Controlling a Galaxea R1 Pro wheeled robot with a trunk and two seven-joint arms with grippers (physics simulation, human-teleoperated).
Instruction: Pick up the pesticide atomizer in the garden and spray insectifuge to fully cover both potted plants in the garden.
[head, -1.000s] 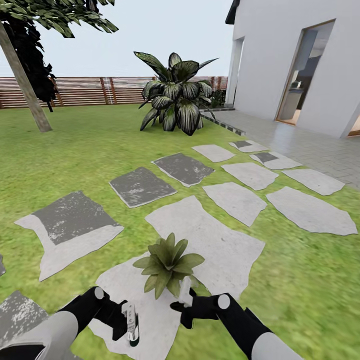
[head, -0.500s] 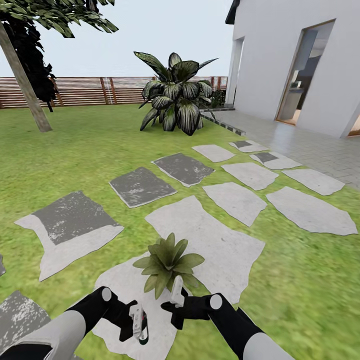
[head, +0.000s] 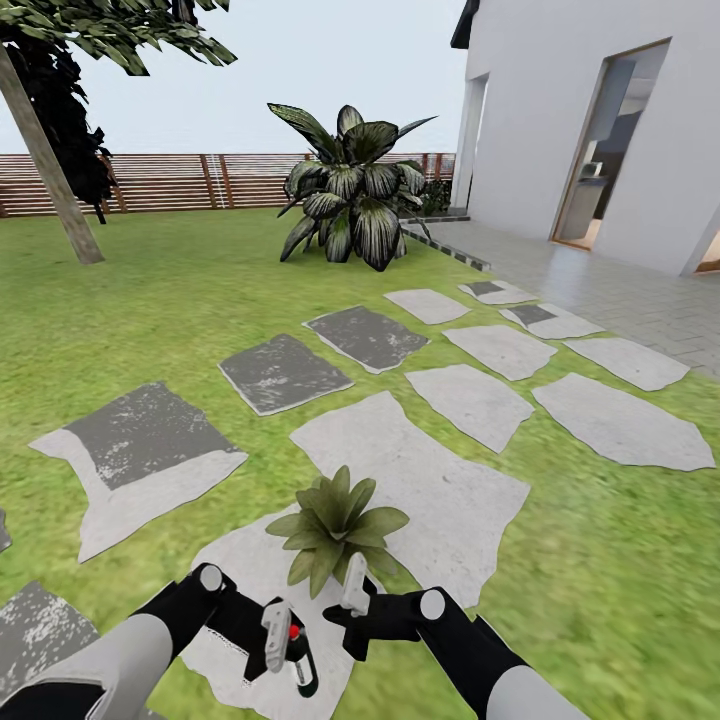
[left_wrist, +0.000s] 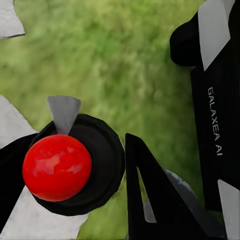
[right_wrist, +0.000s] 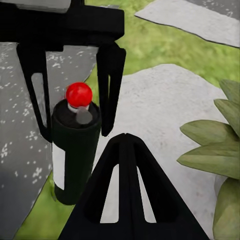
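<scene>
The left gripper was clamped on the pesticide atomizer, just short of the potted plant; the right gripper looked closed, crowding it, risking a knock

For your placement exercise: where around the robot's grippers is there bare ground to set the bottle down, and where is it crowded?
Free: the pale stepping stone beyond the potted plant, and the lawn to its right. Crowded: the near slab, where the left gripper holds the pesticide atomizer close to the right gripper.

Big streaked leafy bush, leaning tree trunk, white house wall.
</scene>
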